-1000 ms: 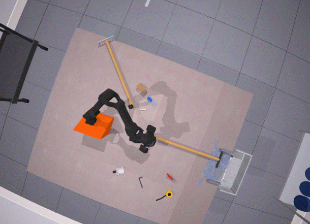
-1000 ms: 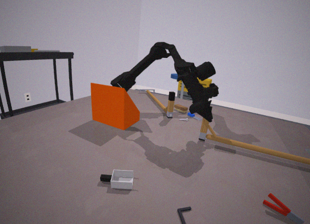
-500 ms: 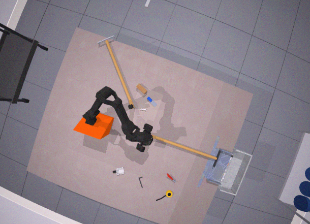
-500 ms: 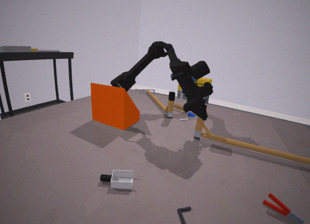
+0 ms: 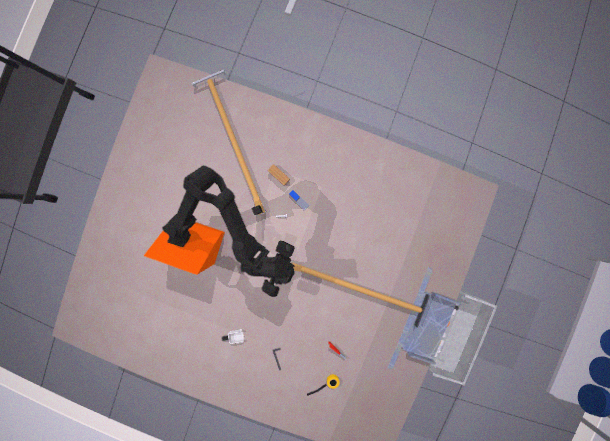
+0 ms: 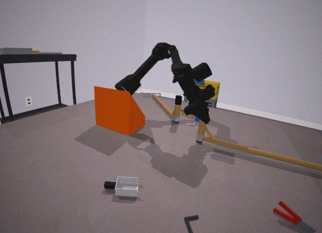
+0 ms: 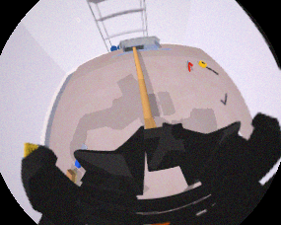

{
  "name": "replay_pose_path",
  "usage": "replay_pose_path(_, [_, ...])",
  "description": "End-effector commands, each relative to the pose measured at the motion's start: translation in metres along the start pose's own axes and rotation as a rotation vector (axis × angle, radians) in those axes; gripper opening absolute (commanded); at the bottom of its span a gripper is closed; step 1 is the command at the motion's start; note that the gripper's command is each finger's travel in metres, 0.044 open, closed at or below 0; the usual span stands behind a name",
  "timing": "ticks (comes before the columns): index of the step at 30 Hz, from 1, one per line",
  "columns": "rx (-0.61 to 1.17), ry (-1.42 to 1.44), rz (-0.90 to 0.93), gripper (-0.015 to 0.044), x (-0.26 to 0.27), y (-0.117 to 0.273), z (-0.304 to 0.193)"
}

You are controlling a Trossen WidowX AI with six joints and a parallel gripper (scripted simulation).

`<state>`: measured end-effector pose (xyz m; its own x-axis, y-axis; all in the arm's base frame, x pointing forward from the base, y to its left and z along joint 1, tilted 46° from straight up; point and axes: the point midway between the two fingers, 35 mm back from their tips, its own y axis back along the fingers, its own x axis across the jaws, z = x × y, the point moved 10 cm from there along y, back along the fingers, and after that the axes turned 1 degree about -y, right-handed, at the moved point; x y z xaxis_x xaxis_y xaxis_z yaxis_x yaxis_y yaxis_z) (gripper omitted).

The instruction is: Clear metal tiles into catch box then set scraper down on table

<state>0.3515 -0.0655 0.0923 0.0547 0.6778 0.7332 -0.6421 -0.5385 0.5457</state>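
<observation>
My gripper (image 5: 284, 273) (image 6: 205, 121) (image 7: 154, 127) is shut on the upright wooden grip of the long scraper (image 5: 357, 286) (image 6: 248, 149) (image 7: 142, 86). The grip's grey foot is at or just above the table in the exterior view. The scraper's shaft runs right in the top view, with its dark blade over the near part of the bluish steel bench plate (image 5: 432, 330). The clear catch box (image 5: 480, 344) adjoins the plate's far end. Pale and orange bits show near their border, too small to identify. I cannot make out separate metal tiles on the plate.
A second long-handled tool (image 5: 235, 143) (image 6: 162, 104) lies behind the arm. A wooden block (image 5: 279, 175), blue-handled item (image 5: 298, 199) and bolt (image 5: 281, 216) lie near it. A small white tray (image 5: 236, 337) (image 6: 126, 187), hex key (image 5: 276, 359), red pliers (image 5: 336, 350) and yellow tape (image 5: 333, 381) lie on the opposite side.
</observation>
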Motion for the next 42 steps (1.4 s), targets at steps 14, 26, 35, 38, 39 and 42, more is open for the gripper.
replay_pose_path(14, [-0.016,0.013,0.005,0.0,0.002,0.018,-0.019])
replay_pose_path(26, [-0.016,0.012,0.004,0.0,0.003,0.027,-0.036])
replay_pose_path(35, [-0.017,0.011,0.004,0.0,0.003,0.034,-0.049])
replay_pose_path(38, [-0.017,0.011,0.004,0.0,0.003,0.036,-0.053])
replay_pose_path(39, [-0.017,0.01,0.004,0.0,0.002,0.036,-0.053])
replay_pose_path(42, [-0.017,0.01,0.003,0.0,0.001,0.036,-0.053])
